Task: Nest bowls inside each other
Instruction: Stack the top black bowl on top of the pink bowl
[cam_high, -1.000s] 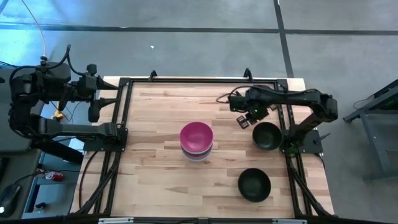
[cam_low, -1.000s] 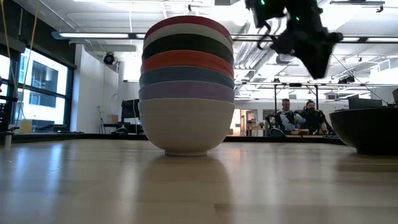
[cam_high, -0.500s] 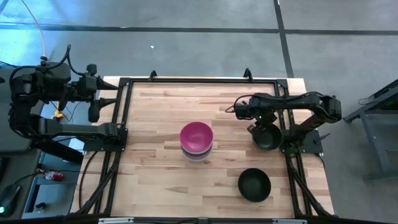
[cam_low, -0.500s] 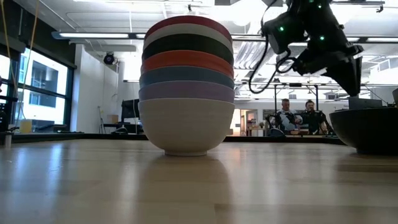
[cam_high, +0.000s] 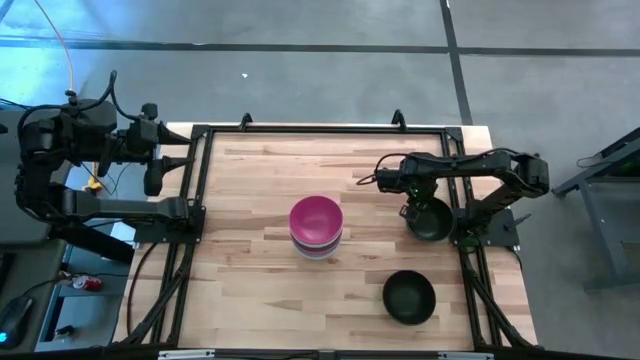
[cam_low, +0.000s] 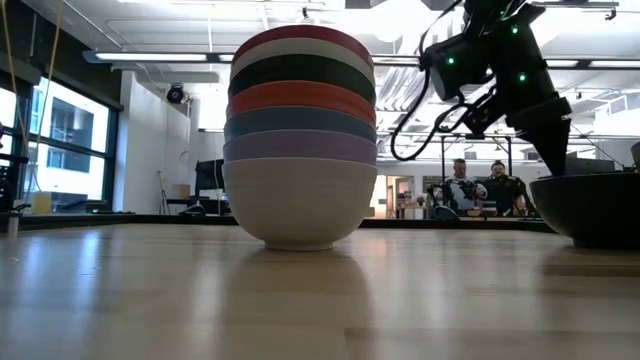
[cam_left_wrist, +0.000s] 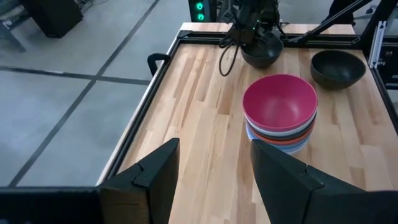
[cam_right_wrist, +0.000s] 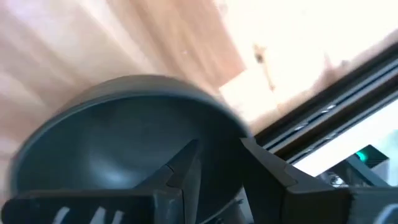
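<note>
The right gripper (cam_high: 413, 207) has swung down over the last second from above the table to the rim of a black bowl (cam_high: 429, 220) near the table's right edge, fingers parted astride the rim, not yet clenched. A pick-up looks imminent. The stack of bowls (cam_high: 316, 227) stands mid-table; another black bowl (cam_high: 409, 297) waits nearer the front. The left gripper (cam_left_wrist: 211, 168) waits, released, at the left edge.

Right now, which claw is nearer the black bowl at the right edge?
Right. The right claw is down at the black bowl, open. The left claw waits off the table's left edge.
</note>
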